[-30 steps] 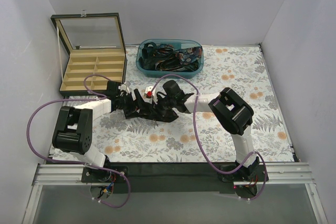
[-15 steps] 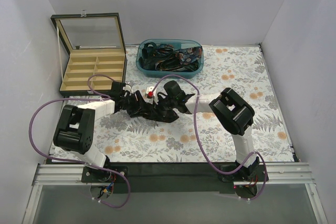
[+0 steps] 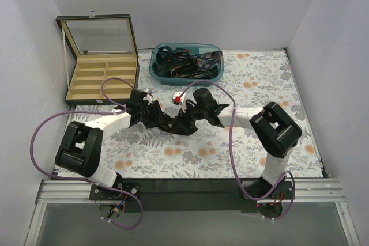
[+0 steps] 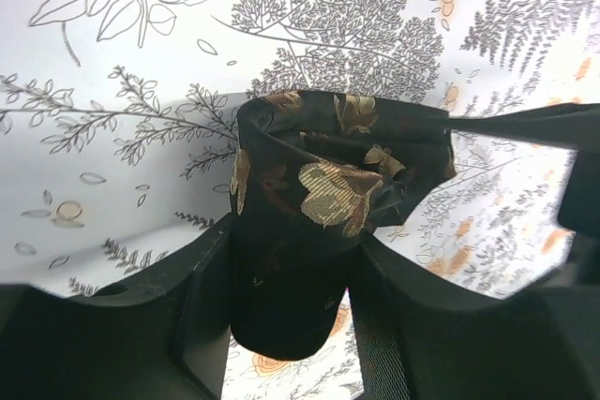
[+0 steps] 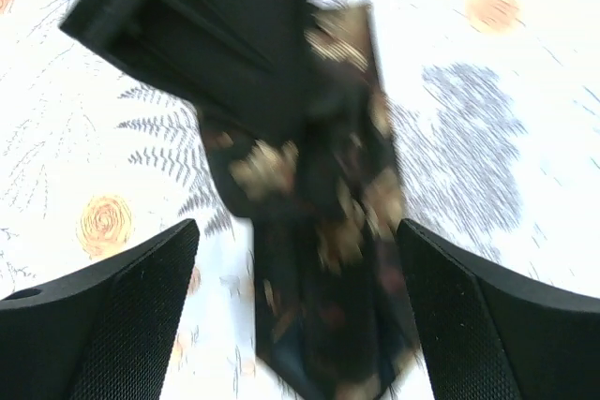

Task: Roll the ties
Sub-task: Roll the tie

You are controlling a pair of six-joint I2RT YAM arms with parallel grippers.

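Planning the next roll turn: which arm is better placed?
Left. The left gripper pinches the rolled end of the dark gold-patterned fabric necktie; the right gripper is open around its tail.

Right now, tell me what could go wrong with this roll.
1. Only the left gripper pinches the rolled part of the tie. The right gripper stands open around the tail, so the coil may spring loose.
2. The roll looks bunched and uneven, so it could finish lopsided.

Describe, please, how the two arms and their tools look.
The left arm and right arm have white links with bulky black joints; a thin purple cable loops along each. The left tool and right tool are black with broad fingers.
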